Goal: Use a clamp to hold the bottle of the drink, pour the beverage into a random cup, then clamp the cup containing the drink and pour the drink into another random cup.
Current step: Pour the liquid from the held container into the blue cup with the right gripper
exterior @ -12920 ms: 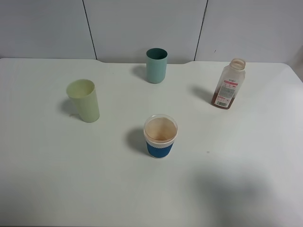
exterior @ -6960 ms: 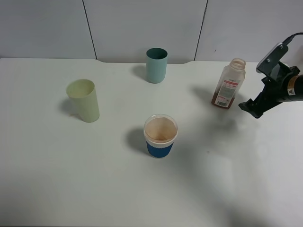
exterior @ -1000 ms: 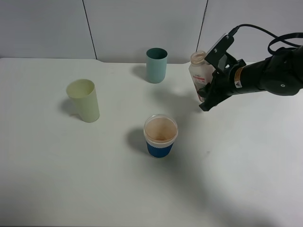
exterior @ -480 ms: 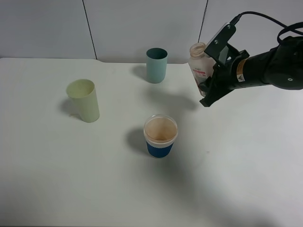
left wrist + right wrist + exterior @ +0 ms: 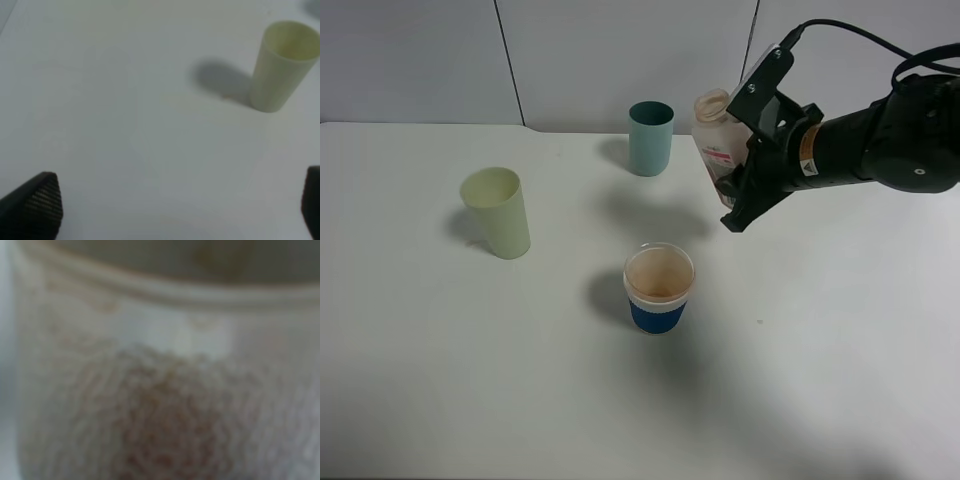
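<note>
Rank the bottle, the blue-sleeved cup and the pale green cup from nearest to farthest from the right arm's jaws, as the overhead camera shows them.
1. Bottle: gripped and lifted, back right.
2. Blue-sleeved cup: middle, toward the front.
3. Pale green cup: far left.

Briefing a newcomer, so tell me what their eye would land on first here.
The black right gripper at the back right, shut on a tilted bottle held above the table. In front of it, mid-table, stands a short blue-sleeved cup; a pale green tumbler stands left and a teal tumbler at the back.
</note>
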You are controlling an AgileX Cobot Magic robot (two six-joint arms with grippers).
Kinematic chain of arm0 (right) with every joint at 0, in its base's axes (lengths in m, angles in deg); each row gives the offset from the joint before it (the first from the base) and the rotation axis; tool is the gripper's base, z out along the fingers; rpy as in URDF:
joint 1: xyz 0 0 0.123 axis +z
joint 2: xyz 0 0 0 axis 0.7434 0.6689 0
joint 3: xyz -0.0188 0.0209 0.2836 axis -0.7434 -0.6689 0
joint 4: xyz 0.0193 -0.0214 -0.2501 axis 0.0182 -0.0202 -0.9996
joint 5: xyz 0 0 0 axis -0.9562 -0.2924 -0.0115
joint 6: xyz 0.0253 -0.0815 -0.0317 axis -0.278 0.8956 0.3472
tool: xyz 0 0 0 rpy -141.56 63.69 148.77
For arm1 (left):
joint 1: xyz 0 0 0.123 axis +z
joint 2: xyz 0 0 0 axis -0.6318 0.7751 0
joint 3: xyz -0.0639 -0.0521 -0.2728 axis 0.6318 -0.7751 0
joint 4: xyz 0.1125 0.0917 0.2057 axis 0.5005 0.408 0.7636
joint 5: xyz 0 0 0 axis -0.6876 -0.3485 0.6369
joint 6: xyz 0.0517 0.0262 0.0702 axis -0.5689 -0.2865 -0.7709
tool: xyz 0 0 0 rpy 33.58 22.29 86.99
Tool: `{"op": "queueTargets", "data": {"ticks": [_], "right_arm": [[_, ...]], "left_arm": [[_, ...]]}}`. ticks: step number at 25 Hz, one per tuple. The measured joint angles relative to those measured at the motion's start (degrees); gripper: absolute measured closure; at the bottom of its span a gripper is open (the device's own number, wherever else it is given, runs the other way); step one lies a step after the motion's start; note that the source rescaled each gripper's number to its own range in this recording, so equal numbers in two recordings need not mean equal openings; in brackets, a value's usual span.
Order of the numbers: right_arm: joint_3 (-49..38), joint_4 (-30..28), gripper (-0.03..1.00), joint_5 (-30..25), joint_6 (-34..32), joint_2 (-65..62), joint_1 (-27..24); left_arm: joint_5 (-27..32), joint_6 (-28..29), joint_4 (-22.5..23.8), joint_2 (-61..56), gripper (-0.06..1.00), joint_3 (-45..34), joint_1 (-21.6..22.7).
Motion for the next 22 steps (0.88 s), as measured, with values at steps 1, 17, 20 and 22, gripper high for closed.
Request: {"op": "queueTargets", "data": {"ticks": [1,17,20,22], "right_arm": [[0.0,0.0,0.95,-0.1,0.0,0.0,0.5],[0.0,0.0,0.95,-7.0,0.0,-0.5,4.6],[0.0,0.2,0.95,-7.8,0.2,-0.9,5.0],[0.0,0.2,0.95,-8.0,0.2,-1.2,5.1]], "left_arm": [[0.0,0.0,0.0,0.0,0.05,0.0,0.0],[0.0,0.0,0.0,0.0,0.05,0.0,0.0],[0.0,0.0,0.0,0.0,0.05,0.0,0.0],[0.0,0.0,0.0,0.0,0.05,0.0,0.0]]}}
